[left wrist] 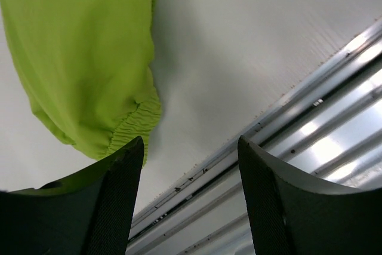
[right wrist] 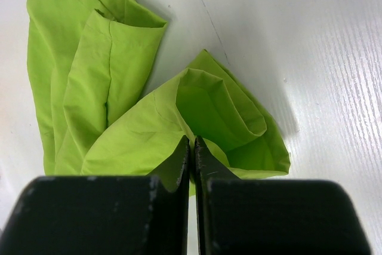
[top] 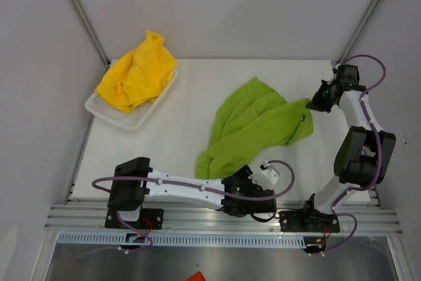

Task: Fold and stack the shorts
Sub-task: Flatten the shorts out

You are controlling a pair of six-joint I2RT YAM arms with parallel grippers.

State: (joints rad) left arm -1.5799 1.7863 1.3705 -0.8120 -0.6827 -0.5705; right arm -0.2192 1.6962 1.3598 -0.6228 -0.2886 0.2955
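So here's what we're seeing: the lime green fabric shorts [top: 253, 126] are lying crumpled and loosely doubled over in the middle of the white bench [top: 164, 149], running diagonally from the near edge up toward the right. The right jaws are pinched shut on a fold at the far right corner of them, and that bit looks slightly lifted. The left jaws stand apart with nothing between them, low over the bench just beside the shorts' gathered near end and close to the metal rail [left wrist: 310, 135]. The bright yellow fabric shorts [top: 138, 74] are bunched in the white plastic basket [top: 131, 122] at the far left, well apart from the green pair.
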